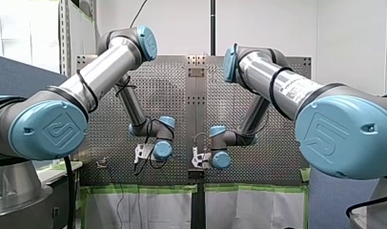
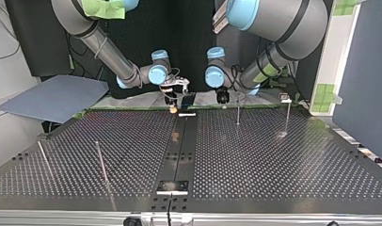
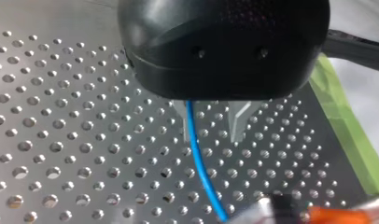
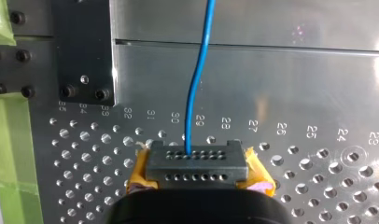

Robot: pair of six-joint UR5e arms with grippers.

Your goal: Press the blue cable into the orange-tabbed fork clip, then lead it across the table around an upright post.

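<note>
In the left wrist view the blue cable [image 3: 197,158] runs down between my left gripper's [image 3: 211,133] two metal fingers [image 3: 238,125], close against one of them. The fingers stand apart, open around it. The cable goes on to an orange-tabbed clip [image 3: 337,215] ahead of the gripper. In the right wrist view my right gripper [image 4: 197,175] is shut with yellow pads [image 4: 140,173] on a dark grey connector block [image 4: 197,163]. The blue cable [image 4: 197,79] leaves that block and leads ahead over the plate. Both grippers [image 2: 172,96] [image 2: 222,96] hang at the top view's far edge.
Thin upright posts stand on the perforated table [image 2: 274,160]: two at the top view's far right [image 2: 238,113] [image 2: 288,115] and two at its near left [image 2: 100,162] [image 2: 43,157]. A dark centre strip [image 2: 182,150] runs across the table. Green tape [image 3: 351,135] marks the edge.
</note>
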